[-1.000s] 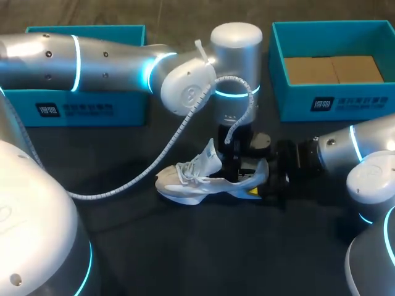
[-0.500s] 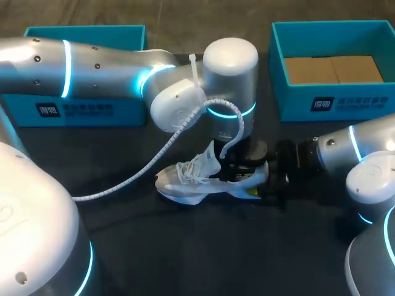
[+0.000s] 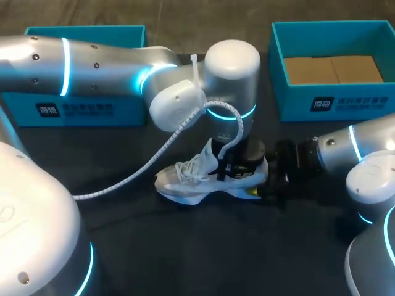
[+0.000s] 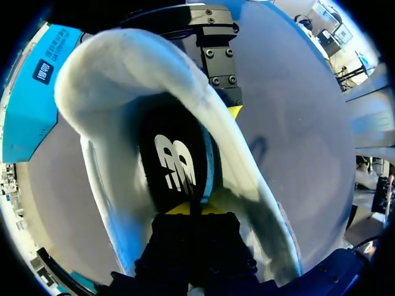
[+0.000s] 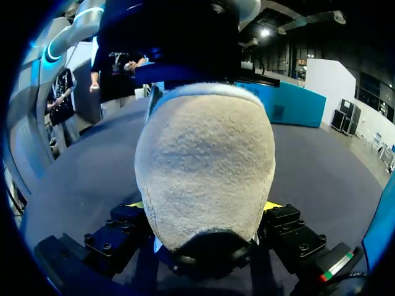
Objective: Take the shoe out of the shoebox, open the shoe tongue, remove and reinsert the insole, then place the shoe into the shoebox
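Dark table (image 3: 185, 246) — right claw (image 5: 202, 206) clamping shoe (image 3: 185, 185) heel; left claw (image 4: 199, 208) pinching insole (image 4: 173, 166). Should be pulling slowly upward, heel pinned — insole may be snagging.

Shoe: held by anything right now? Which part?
Right claw holds the shoe by its heel, a finger on each side. Left claw is down in the shoe's opening at the insole, gripping it.
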